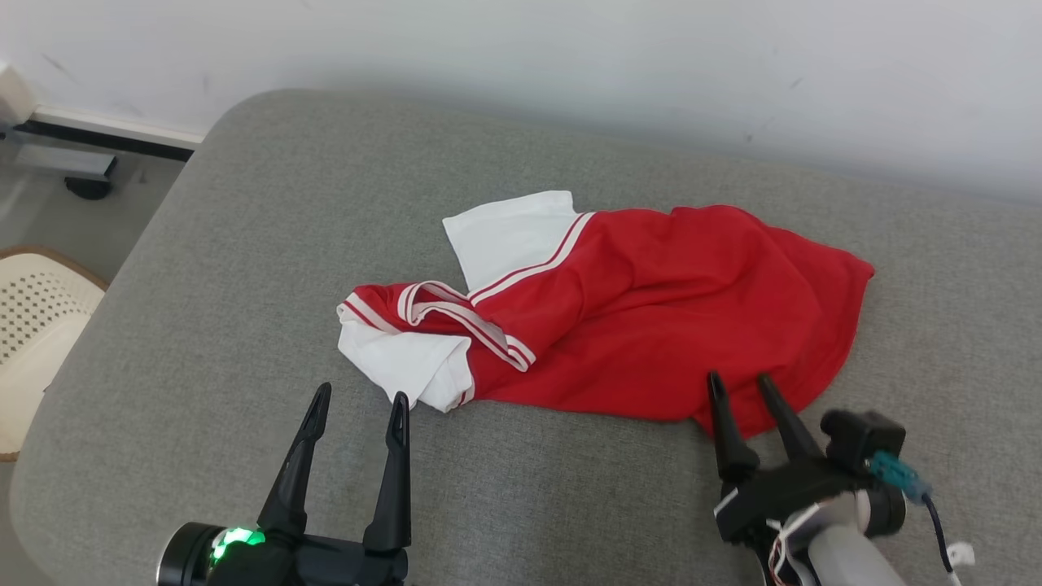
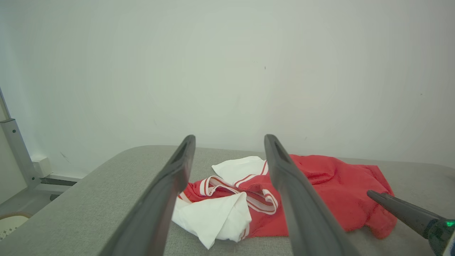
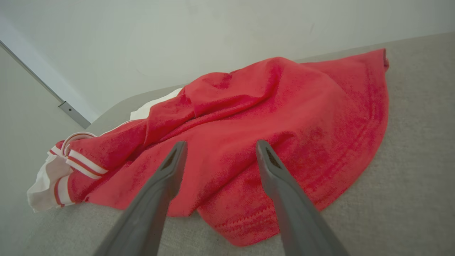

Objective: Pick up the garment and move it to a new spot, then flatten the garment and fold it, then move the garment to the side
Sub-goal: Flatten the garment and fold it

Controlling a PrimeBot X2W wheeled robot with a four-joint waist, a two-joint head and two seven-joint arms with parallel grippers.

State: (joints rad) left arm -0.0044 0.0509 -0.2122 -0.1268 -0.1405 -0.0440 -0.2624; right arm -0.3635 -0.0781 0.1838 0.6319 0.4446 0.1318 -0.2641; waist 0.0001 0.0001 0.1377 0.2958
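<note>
Right gripper (image 1: pixel 739 379), wide and empty, has its tips over the near hem of the shirt (image 1: pixel 651 309), which lies left to right across the middle of the bench (image 1: pixel 244 244). Left gripper (image 1: pixel 361 392), equally wide, sits just short of the white sleeve (image 1: pixel 407 366).

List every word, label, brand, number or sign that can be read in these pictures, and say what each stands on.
There is no readable text in any view.
garment: red with white sleeves and striped trim; no print, tag or number visible.
left end effector: a green light glows at its base; no legible marking.
grey cushion and wall: no writing.
</note>
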